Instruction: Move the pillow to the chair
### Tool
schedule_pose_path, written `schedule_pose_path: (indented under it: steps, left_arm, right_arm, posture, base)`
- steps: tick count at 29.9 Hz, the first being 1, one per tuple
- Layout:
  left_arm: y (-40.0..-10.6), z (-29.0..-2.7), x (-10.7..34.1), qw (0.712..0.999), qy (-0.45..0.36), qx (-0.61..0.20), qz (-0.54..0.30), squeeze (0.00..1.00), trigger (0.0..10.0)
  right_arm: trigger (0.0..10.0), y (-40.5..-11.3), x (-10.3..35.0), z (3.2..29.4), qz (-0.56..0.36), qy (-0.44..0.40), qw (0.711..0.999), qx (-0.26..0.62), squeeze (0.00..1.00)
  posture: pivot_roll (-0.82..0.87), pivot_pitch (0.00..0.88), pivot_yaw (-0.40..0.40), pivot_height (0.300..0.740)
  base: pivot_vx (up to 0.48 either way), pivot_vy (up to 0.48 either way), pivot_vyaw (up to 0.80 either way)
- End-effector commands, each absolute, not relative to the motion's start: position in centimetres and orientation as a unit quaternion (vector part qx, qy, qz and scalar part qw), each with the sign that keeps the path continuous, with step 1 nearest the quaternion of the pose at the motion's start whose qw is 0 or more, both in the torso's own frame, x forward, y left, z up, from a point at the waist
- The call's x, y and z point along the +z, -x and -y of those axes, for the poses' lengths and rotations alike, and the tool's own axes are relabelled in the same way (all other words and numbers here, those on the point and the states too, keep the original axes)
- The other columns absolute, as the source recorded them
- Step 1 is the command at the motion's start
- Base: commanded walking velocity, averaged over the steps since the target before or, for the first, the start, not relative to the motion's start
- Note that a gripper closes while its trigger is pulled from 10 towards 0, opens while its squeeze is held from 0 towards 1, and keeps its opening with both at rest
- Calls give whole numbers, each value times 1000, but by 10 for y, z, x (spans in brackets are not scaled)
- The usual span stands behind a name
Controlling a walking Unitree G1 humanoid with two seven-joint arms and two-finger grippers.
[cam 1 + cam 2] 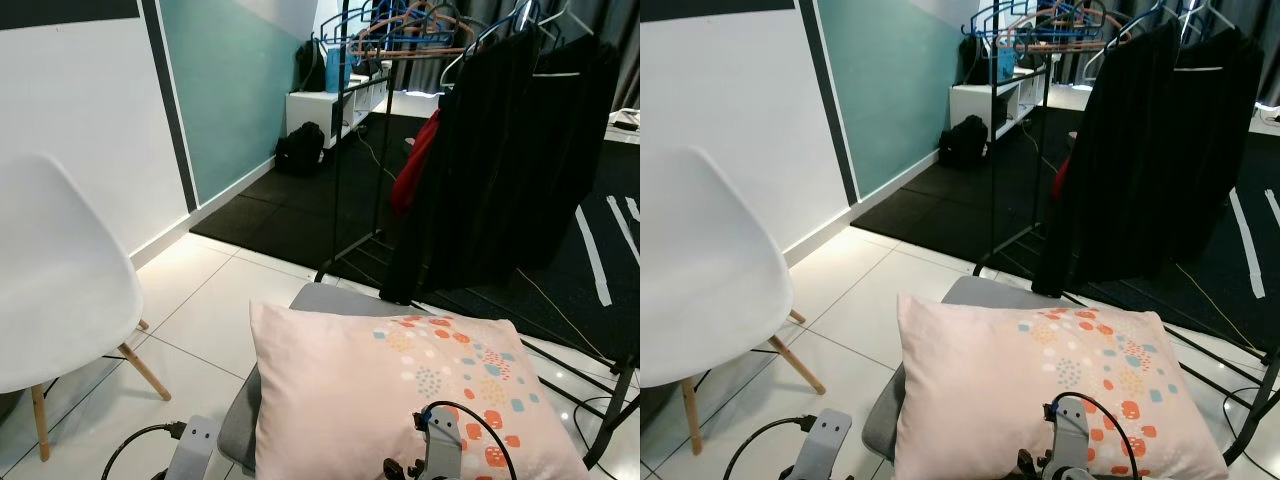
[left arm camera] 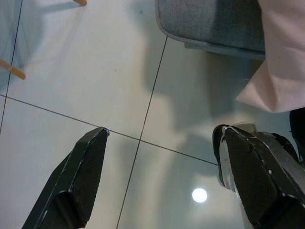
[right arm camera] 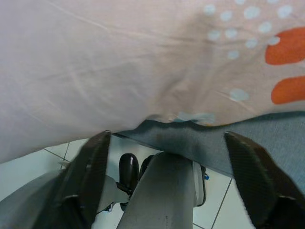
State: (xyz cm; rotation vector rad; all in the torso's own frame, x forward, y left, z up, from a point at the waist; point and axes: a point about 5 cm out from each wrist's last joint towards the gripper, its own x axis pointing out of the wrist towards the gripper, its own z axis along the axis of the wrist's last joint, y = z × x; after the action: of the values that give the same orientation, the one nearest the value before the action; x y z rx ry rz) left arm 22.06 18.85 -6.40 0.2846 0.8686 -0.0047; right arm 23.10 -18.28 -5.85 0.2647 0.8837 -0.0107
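Observation:
A pale pink pillow with orange and blue dots lies on a grey padded seat right in front of me. The white shell chair with wooden legs stands to the left, across a strip of tiled floor. My left gripper is open and hangs over the white tiles beside the seat's edge, holding nothing; a pillow corner lies near it. My right gripper is open, low at the pillow's near edge, above the grey seat. Both wrists show at the bottom of the eye views.
A black clothes rack with dark garments stands just behind the seat, and its foot is at the right. A black floor mat, a black bag and a white shelf lie further back. White tiles separate seat and chair.

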Motion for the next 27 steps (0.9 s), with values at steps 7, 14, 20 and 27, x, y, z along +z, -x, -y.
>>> schedule_pose_path:
  steps: [7,14,20,27]
  left_arm:
    - [-218,-188,-66,895,-139,-4,-424,0,10000]
    - [-218,-187,-66,895,-139,-4,-425,0,10000]
    - [-218,-187,-66,894,-139,-3,-425,0,10000]
    - [-216,-189,-67,893,-142,-3,-426,0,10000]
  right_arm:
    - [10000,-228,-61,180,-423,-183,887,-39,1000]
    - [10000,-279,-18,215,-363,-263,886,-120,0]
    - [10000,-285,-10,227,-340,-299,876,-164,0]
    - [10000,-283,-10,233,-322,-360,851,-205,0]
  posture:
    - [-133,33,-40,640]
    - [-129,33,-36,620]
    - [-125,36,-32,605]
    - [-116,37,-27,570]
  base:
    - [0,0,0]
    - [0,0,0]
    - [0,0,0]
    - [0,0,0]
